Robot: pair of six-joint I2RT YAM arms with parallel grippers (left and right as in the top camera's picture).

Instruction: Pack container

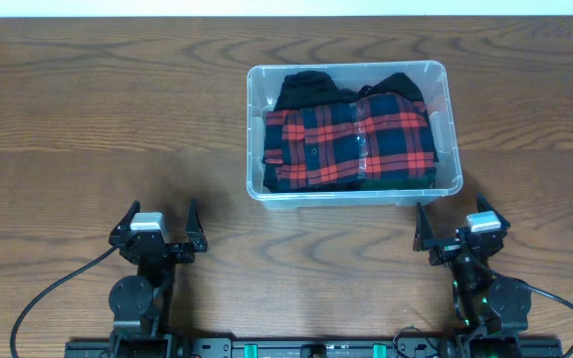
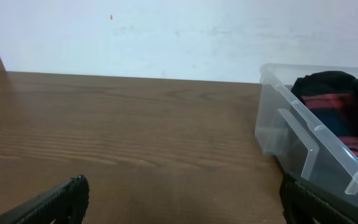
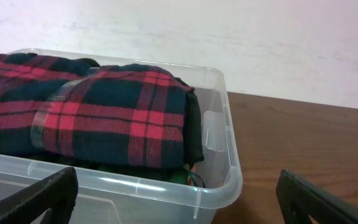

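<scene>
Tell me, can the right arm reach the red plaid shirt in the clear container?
Probably yes. The right end effector is open, close before the clear plastic rectangular container. The red and black plaid folded shirt lies on top, uncovered; only the near wall must be cleared.

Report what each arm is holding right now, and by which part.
Nothing is held. The left jaws and right jaws both stand open and empty, short of the container, touching neither it nor the plaid shirt inside.
</scene>
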